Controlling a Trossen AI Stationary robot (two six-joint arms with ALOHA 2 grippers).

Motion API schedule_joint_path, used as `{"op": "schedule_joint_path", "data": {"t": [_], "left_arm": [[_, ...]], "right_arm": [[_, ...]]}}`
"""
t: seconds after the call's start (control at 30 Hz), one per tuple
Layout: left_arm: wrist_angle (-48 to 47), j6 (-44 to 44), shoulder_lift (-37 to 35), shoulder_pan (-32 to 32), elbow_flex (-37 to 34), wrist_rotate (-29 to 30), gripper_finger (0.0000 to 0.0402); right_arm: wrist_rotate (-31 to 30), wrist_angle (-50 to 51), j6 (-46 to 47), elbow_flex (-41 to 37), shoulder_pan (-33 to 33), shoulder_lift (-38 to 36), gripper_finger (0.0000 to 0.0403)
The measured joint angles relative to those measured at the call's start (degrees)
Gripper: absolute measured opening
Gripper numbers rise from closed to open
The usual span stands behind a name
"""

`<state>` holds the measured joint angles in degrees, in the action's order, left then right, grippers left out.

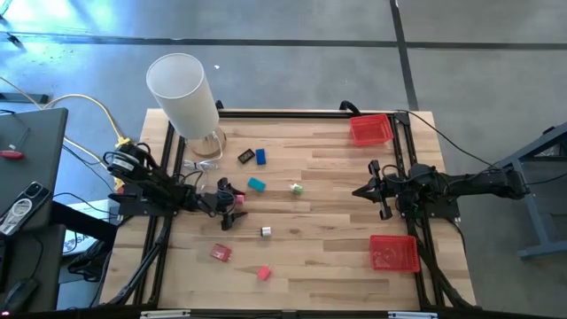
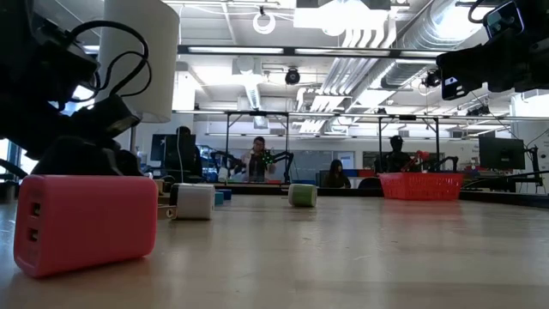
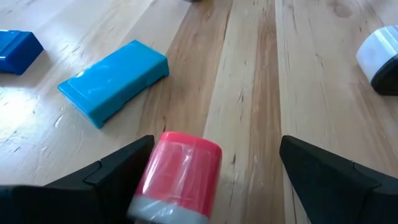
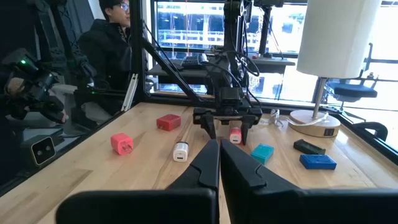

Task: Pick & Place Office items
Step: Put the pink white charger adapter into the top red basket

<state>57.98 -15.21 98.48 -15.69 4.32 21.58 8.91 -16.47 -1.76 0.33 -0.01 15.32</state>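
Small office items lie scattered on the wooden table [image 1: 337,221]: a black piece [image 1: 246,157], a blue one [image 1: 261,157], a teal one [image 1: 256,184], a green one [image 1: 296,188], a white one [image 1: 266,232], a red one [image 1: 221,252] and a pink one [image 1: 263,273]. My left gripper [image 1: 232,208] stands open, low over the table's left half. A red piece with a grey end [image 3: 180,171] lies on the wood between its fingers, close to one finger [image 3: 118,168]. My right gripper [image 1: 365,190] is shut, above the table's right side, with nothing in it. My left gripper has the red piece [image 3: 180,171] between its open fingers, lying on the table right beside one finger [image 3: 124,165]. I cannot tell whether that finger touches it. The other finger [image 3: 323,174] stands well apart from it.
Two red trays stand at the right edge, one far [image 1: 371,129] and one near [image 1: 393,252]. A tall white cylinder on a stand [image 1: 182,93] rises at the far left corner. People sit beyond the table in the right wrist view.
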Motion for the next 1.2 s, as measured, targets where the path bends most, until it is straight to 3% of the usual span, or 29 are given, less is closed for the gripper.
{"op": "schedule_joint_path", "data": {"t": [0.2,0.93,1.2], "left_arm": [[-0.62,0.16,0.02,-0.23,0.02,-0.22,0.0324],[-0.71,1.11,0.09,-0.3,0.07,-1.16,0.0141],[0.09,1.95,0.2,-0.32,0.02,0.04,0.0128]], "right_arm": [[0.0,0.0,0.0,0.01,0.01,-0.01,0.0003],[0.0,0.0,0.0,-0.01,0.0,-0.01,0.0002],[0.24,0.0,1.45,-0.01,0.02,0.01,0.0002]]}}
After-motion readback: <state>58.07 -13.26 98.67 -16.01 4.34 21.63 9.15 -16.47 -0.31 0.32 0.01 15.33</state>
